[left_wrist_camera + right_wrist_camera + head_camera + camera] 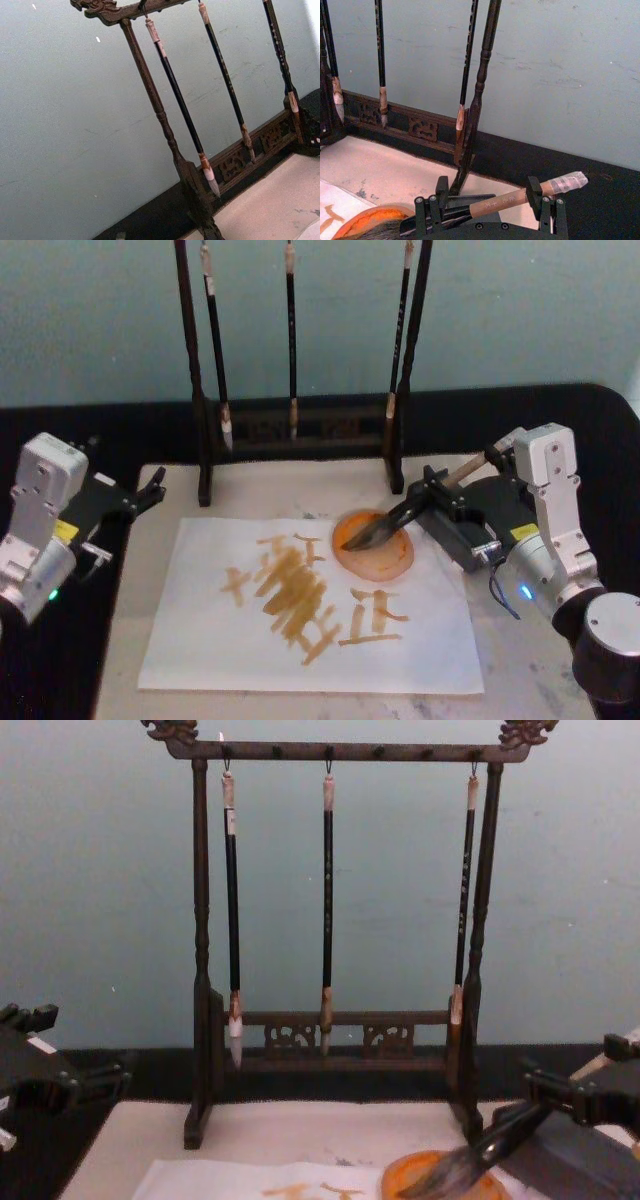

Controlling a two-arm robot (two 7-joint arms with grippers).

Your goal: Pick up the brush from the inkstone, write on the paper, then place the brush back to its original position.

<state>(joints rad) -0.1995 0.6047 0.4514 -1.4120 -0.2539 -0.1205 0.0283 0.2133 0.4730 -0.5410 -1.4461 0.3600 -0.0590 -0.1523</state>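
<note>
The wooden brush rack [300, 430] stands across the 12 o'clock side of the beige mat [520, 660], its three hanging brushes [291, 340] barring that way in. The paper [200, 640] lies flat and open from 6 to 9 o'clock. At 3 o'clock the right gripper [440, 502] and its brush [400, 520] crowd the orange inkstone [385, 558].

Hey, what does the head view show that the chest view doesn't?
Head view alone: the whole paper with its yellow strokes, and the right gripper open with the brush handle across it. Chest view alone: the rack's top bar with the three thin brushes hanging by their loops. Both: the brush tip over the orange inkstone, the rack, and the left gripper idle at the left.
</note>
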